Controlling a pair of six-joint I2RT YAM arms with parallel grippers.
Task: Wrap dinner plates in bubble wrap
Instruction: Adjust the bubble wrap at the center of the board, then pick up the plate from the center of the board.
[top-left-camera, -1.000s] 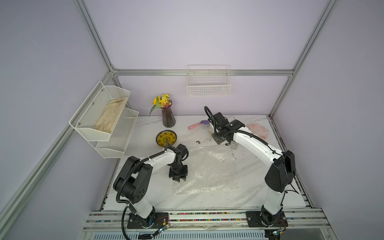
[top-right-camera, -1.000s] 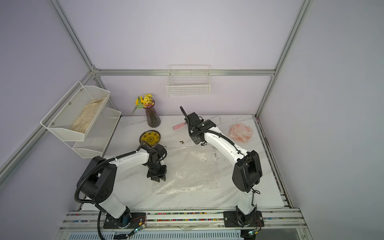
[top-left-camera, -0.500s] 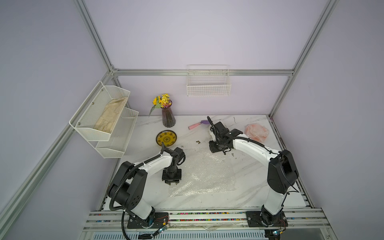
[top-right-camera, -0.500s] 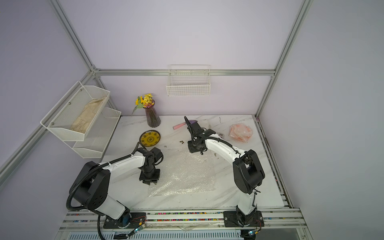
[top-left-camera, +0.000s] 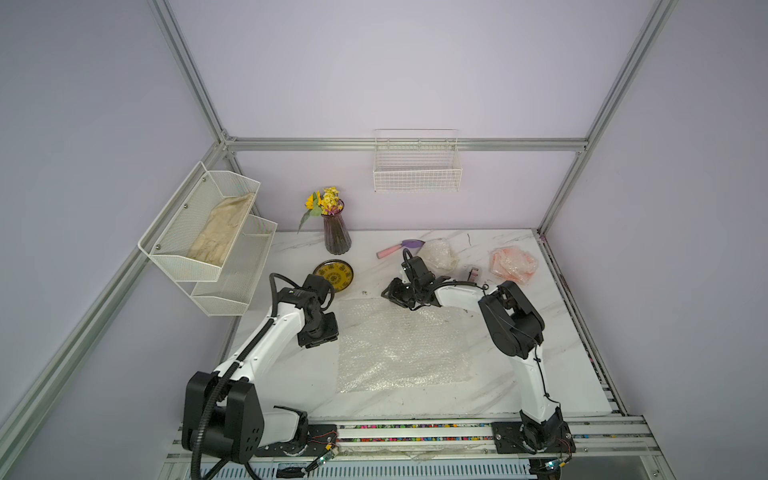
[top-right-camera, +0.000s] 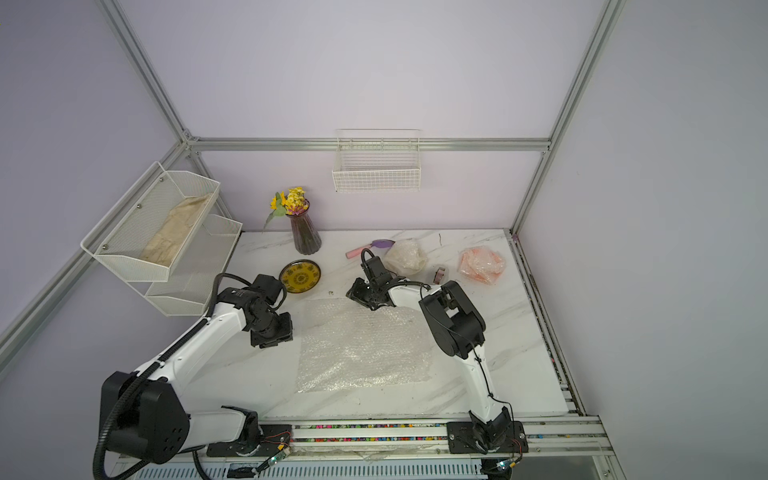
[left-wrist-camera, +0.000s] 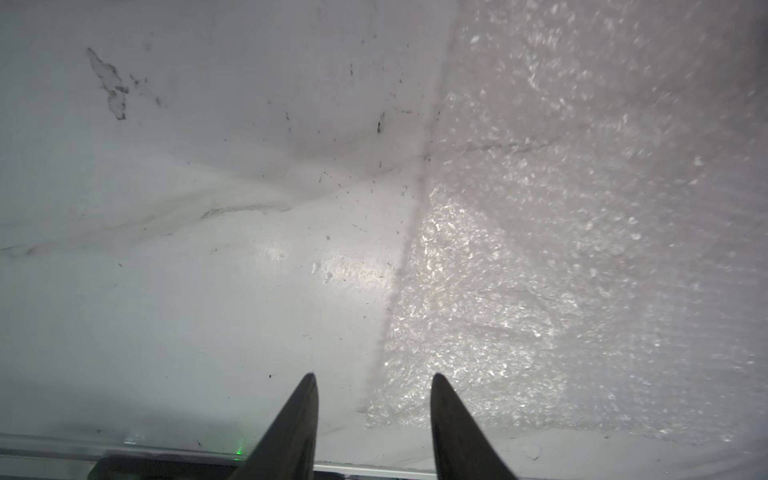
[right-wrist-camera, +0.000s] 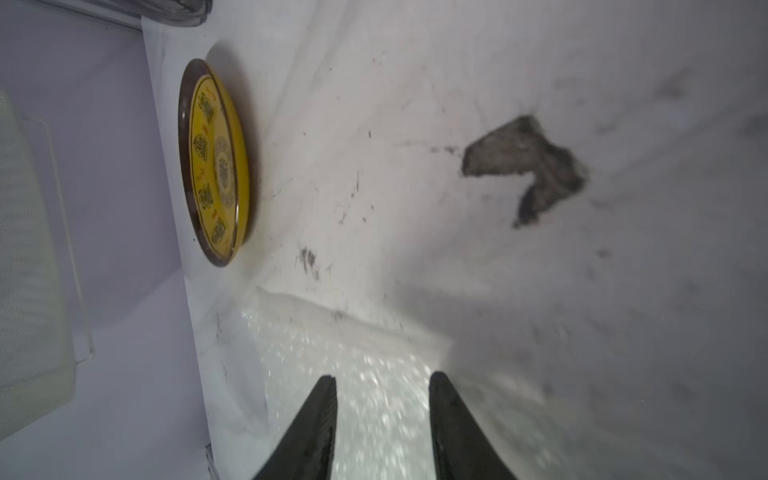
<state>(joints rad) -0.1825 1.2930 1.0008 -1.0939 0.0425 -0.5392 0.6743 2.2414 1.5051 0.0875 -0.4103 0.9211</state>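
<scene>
Bubble wrap (top-left-camera: 399, 345) lies flat mid-tabletop (top-left-camera: 540, 374), and the yellow plate (top-left-camera: 333, 276) sits bare near its far-left corner. Left tool (left-wrist-camera: 374, 378) and right tool (right-wrist-camera: 382, 378) both gape partway, holding nothing. Risk imo: a fingertip snags the flimsy sheet's edge and bunches it up.

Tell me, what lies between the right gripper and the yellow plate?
Mostly bare table, with small dark specks, after the bubble wrap edge beneath the right gripper; the right wrist view shows this up to the yellow plate.
</scene>
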